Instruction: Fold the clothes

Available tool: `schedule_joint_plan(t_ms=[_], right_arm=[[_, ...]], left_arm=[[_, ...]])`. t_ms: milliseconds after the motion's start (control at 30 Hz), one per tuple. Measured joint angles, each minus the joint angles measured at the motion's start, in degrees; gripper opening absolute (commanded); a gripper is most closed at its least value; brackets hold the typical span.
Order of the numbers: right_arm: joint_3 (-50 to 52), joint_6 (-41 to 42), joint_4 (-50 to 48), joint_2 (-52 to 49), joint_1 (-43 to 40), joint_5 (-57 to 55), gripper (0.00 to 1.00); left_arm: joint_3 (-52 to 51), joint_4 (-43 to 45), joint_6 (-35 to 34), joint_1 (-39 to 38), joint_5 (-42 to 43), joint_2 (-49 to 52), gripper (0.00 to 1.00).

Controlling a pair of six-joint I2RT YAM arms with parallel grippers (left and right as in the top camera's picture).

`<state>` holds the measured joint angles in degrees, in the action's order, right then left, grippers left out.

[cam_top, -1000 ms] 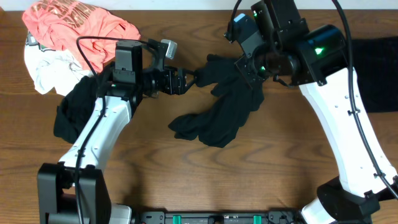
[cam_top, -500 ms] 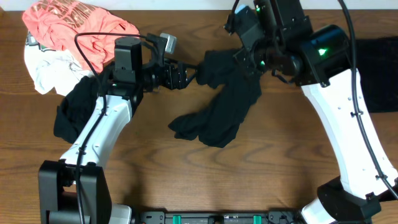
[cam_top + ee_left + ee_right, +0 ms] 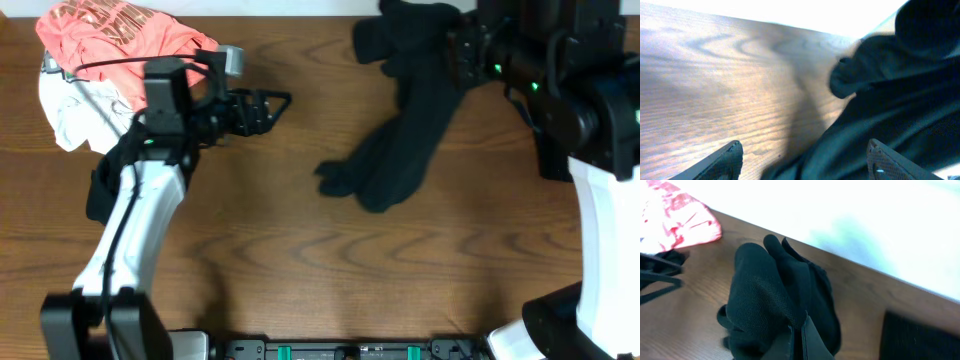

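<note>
Black garment (image 3: 400, 150) hangs from the right arm at the far edge of the desk (image 3: 250, 250) and trails down in the air over mid-desk. The left fingers (image 3: 268, 97) are spread and empty, well apart from it, near the coral-pink tee (image 3: 120, 35) and white garment (image 3: 75, 115)

Left wrist: fingers parted over bare wood, black garment ahead

Right wrist: the right fingers (image 3: 807, 340) are clenched on the black garment; a dark cloth (image 3: 920, 335), possibly another garment, lies to the right

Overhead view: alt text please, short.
Right gripper holds a black garment by one end, the rest hanging above the wooden table. Left gripper is open and empty, near a coral tee heaped with other clothes.
</note>
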<state>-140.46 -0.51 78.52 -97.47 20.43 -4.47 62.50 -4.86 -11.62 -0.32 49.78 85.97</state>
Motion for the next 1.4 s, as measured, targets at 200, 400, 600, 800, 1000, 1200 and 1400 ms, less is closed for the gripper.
schedule_joint_plan(t_ms=[200, 400, 600, 800, 1000, 1200, 1400], right_arm=[[-0.1, 9.7, 3.9, 0.7, 0.6, -6.3, 0.01], [1.5, 15.9, 1.1, -2.4, 0.6, -8.5, 0.01], [2.2, 18.0, -6.2, -10.7, 0.6, -5.9, 0.01], [2.9, 18.8, -14.4, -20.9, 0.6, -1.3, 0.46], [3.3, 15.9, -16.2, -24.2, 0.6, 0.8, 0.82], [3.2, 14.4, -6.4, -21.4, 0.3, 1.0, 0.88], [3.0, 14.6, 7.8, -18.1, -3.0, 2.0, 0.88]], left_arm=[[0.0, -2.3, -0.4, 1.8, 0.2, -6.1, 0.79], [0.0, -4.6, -0.4, 2.2, 0.0, -6.6, 0.79], [0.0, -8.6, 0.9, 2.3, -0.7, -6.6, 0.79], [0.0, -13.2, 1.8, 4.3, -1.1, -6.6, 0.79], [0.0, -17.4, 4.2, 4.6, -1.3, -6.6, 0.79], [0.0, -20.8, 5.9, 1.6, -1.6, -6.6, 0.79], [0.0, -25.7, 9.0, -7.2, -4.0, -6.6, 0.79]])
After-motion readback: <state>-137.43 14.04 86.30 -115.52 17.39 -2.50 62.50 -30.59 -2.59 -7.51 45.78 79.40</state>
